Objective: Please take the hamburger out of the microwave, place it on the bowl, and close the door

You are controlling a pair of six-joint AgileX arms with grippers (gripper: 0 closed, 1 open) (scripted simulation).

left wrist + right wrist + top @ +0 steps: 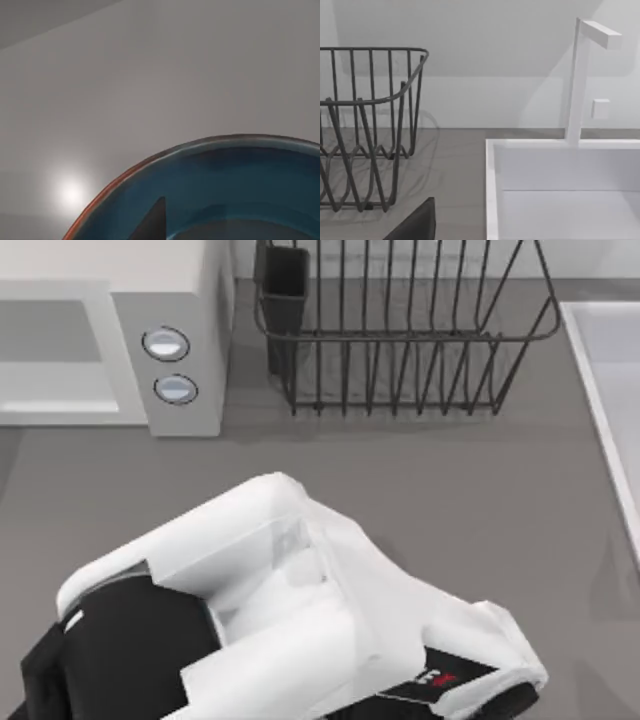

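Nearest to us in the top view, a white and black arm (290, 610) fills the lower part of the frame over the grey bench (470, 500); we cannot say which arm it is, and its hand is hidden. In the left wrist view the deep-blue bowl (240, 165) with its rusty rim sits right under the camera, a dark fingertip (152, 225) of the left hand reaching over its inside; we cannot tell how far that hand is open or whether it holds anything. The right wrist view shows a dark finger (417, 225) of the right hand low in frame, its opening also untellable, with the sink (492, 190) and faucet (577, 80) beyond. Farther back stands the microwave (180, 320) at the bench's left rear, the wire dish rack (400, 330) beside it. The hamburger lies out of our sight, so we cannot place it. We judge it light, soft and easily squashed; a gentle pinch across its sides should suit.
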